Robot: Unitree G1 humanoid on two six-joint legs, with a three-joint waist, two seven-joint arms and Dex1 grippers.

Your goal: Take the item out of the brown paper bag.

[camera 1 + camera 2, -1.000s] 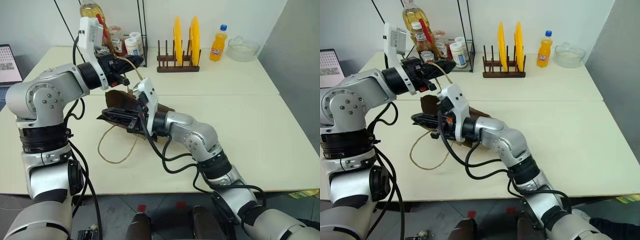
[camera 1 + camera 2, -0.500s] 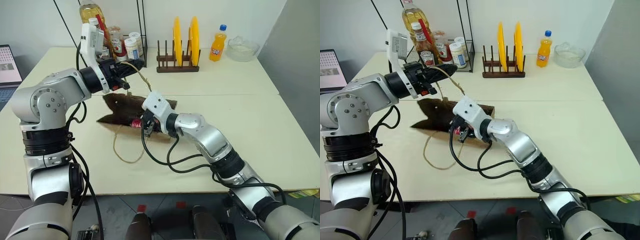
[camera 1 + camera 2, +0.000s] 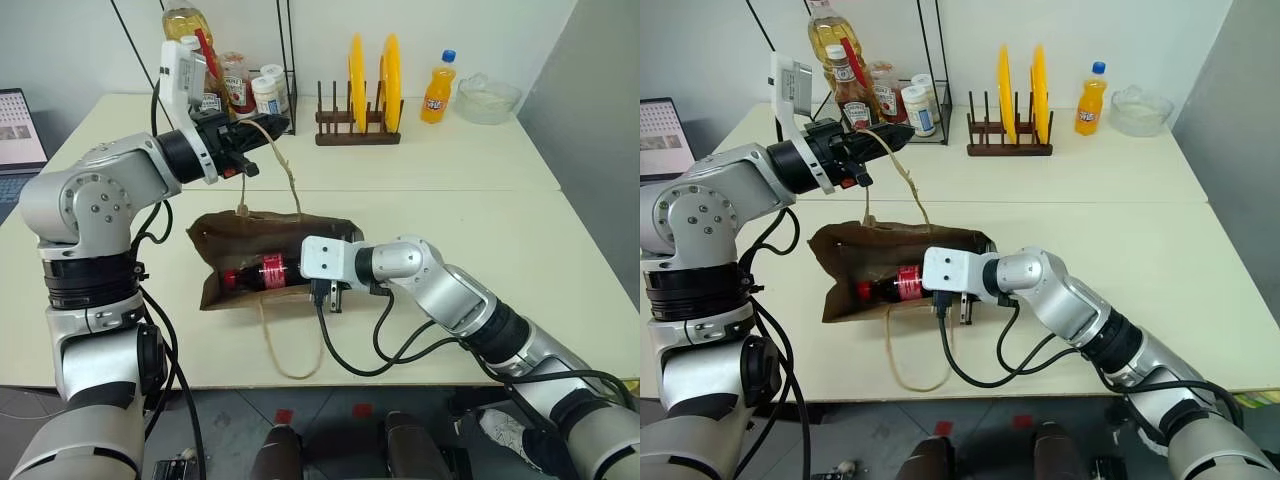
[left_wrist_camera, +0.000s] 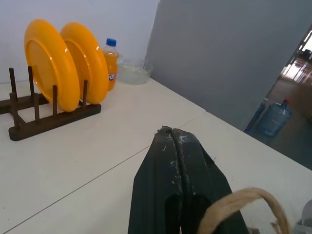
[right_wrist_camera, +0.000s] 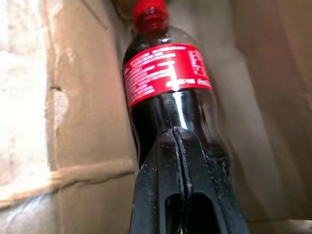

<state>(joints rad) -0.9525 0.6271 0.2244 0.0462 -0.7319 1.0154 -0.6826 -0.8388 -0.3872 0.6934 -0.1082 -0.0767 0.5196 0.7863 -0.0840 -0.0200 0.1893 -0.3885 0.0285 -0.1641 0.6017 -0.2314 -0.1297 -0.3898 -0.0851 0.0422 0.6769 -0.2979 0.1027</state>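
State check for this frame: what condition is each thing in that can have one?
brown paper bag: lying on its side, mouth open, one handle lifted.
bottle: lying inside the bag, red cap on.
left hand: shut on the bag's cord handle.
right hand: shut, fingertips at the bottle, not gripping it.
orange drink bottle: upright, capped.
yellow plates: standing on edge in the rack.

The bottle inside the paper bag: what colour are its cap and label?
Both red, on the bottle; clearest in the right wrist view.
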